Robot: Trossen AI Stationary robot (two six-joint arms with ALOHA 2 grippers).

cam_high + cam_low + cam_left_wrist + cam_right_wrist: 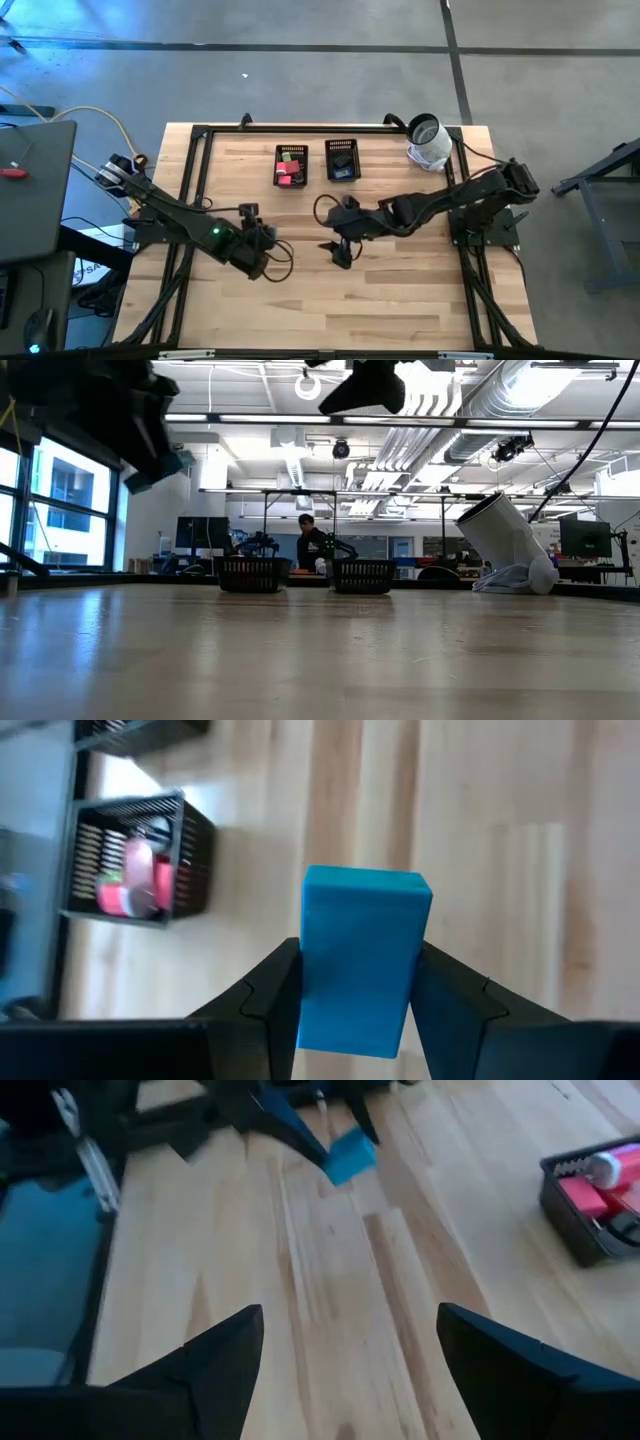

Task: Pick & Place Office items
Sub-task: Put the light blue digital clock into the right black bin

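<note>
A blue rectangular block point(365, 960) sits in my left gripper point(360, 960), which hangs over the table's middle left point(258, 248). The right wrist view shows the same block point(350, 1155) in the distance. My right gripper point(350, 1350) is open and holds nothing, hovering above the table's middle point(340, 255). Two black mesh trays rest on their bases near the far edge. The left tray point(292, 165) holds red, pink and green pieces; the right tray point(342, 160) holds dark and blue ones. My left gripper pinches the blue block by its two long side faces point(310, 970), one finger on each. The fingers point down from above. The block's end sticks out past the fingertips, and it is lifted clear of the table, as the low view shows point(162, 468).
A white cylinder point(428, 140) lies tilted at the far right corner, also seen in the low view point(505, 540). A black frame point(200, 135) runs along the table's edges. Bare wood point(330, 310) stretches across the near half. A person point(312, 540) sits beyond the far edge.
</note>
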